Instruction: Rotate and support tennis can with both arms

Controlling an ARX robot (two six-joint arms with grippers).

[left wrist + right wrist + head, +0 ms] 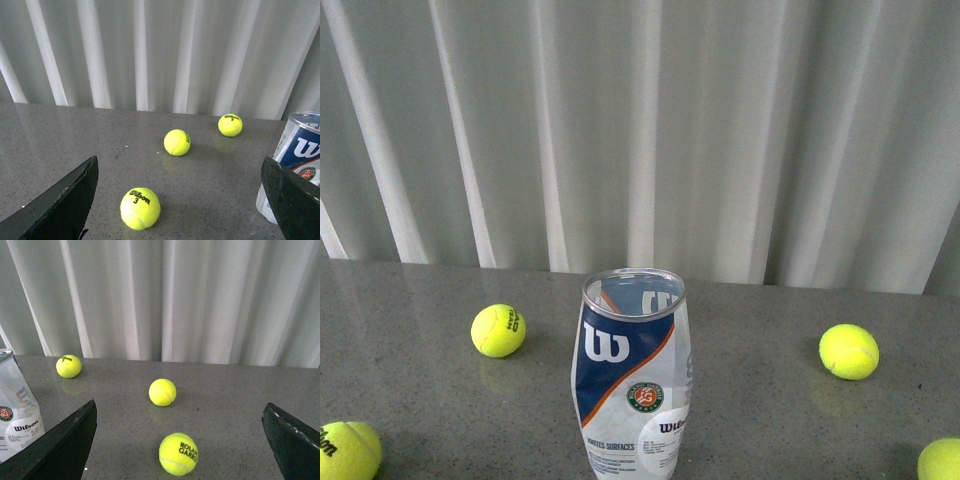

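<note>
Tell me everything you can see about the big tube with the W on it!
The tennis can is a clear plastic tube standing upright on the grey table, its open top empty as far as shown. Its label is blue and white with an orange stripe, a white W, a round red-green logo and a Wilson sticker. Its base is out of frame only in the front view. Nothing touches it; both wrist views show it beside each open tool, not between the fingers.

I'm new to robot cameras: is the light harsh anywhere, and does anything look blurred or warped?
Front view: soft even light, faint ball reflections on the table, and the tennis can looks bulged by the lens. Left wrist view: the left gripper fingers are dark and soft-edged. Right wrist view: likewise for the right gripper, with sharp balls.
</note>
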